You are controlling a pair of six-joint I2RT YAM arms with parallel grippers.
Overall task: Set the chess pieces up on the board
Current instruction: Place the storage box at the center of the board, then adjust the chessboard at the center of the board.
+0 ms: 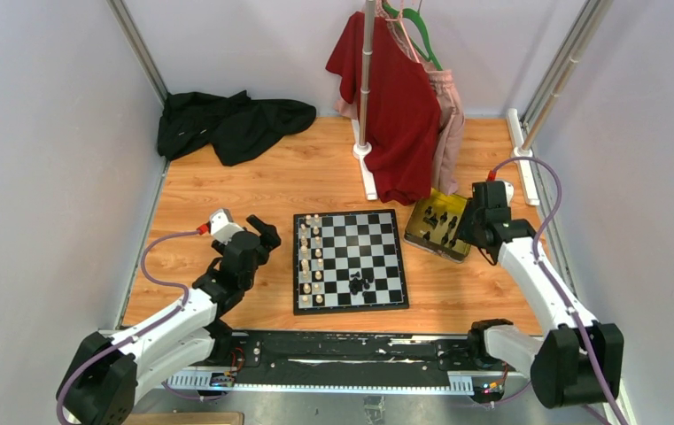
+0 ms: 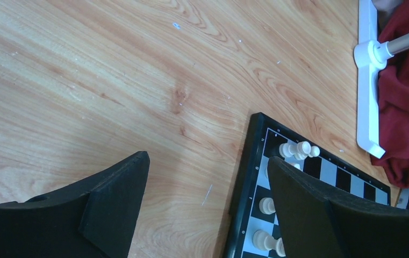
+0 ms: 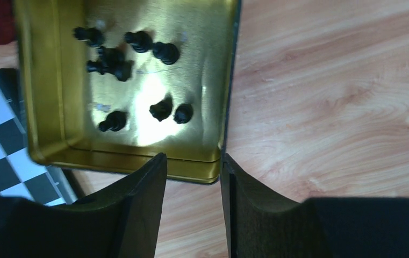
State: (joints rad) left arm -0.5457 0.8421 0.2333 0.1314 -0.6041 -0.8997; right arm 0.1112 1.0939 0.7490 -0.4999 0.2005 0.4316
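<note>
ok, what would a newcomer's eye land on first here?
The checkered board in the middle, with cream pieces lined along its left side and a cluster of black pieces near its front right. Right of it is the shiny gold tray holding loose black pieces, with the right arm's open fingers at its edge. Behind, a red shirt hangs on a rack.
</note>
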